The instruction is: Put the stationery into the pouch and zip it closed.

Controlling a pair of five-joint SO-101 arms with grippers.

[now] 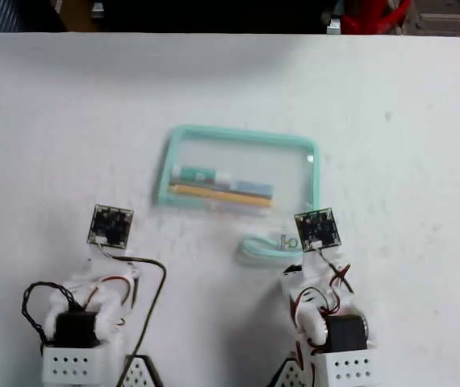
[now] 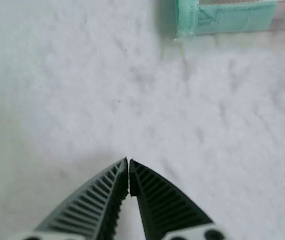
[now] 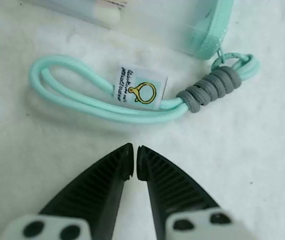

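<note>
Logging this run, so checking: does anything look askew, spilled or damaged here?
Nothing stands out. The pouch lies flat on the table with the stationery inside, its strap looped beside it. The left gripper and right gripper are shut, holding nothing.

**Count of Each Kind of Thing**

There are two arms, the left arm [image 1: 77, 322] and the right arm [image 1: 327, 322]. Each one ends in one gripper with two dark ribbed fingers [image 2: 92, 200]: the left gripper [image 2: 129, 167] and the right gripper [image 3: 134, 152].

One pouch [image 1: 238, 135] lies beyond the fingers of both. Inside it at least two long pieces show, one yellow stick [image 1: 222, 196] and one pale stick [image 1: 206, 175]; the exact number I cannot tell.

Just ahead of the right gripper's fingers lies one cord [image 3: 82, 102]. It has one label [image 3: 137, 90], one grey wrap [image 3: 210, 90] and one ring [image 3: 226, 63].
</note>
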